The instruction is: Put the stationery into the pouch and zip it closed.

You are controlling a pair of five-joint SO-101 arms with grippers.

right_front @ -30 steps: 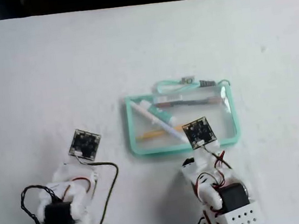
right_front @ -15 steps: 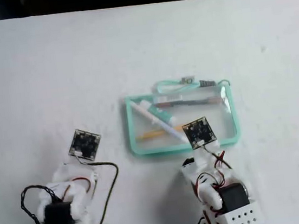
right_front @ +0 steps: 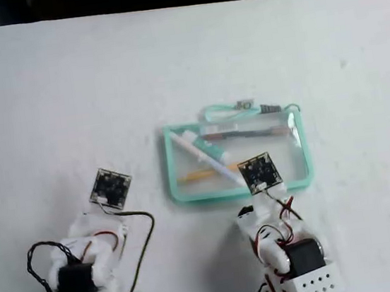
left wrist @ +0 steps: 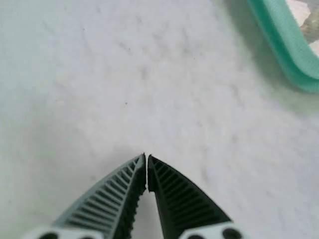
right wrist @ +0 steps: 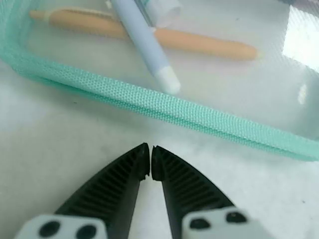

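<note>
With left gripper [left wrist: 146,164] and right gripper [right wrist: 150,160] both clamped empty, you needed to verify the pouch [right_front: 215,195] fully zipped.

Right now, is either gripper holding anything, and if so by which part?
Nothing is held. The left gripper is shut and empty over bare table; the right gripper is shut and empty beside the green edge of the pouch.

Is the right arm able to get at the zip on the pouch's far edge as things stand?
Probably yes, with a stretch: the right tool sits shut beside the near edge of the pouch, the zip lies across the flat pouch, and nothing stands between.
</note>
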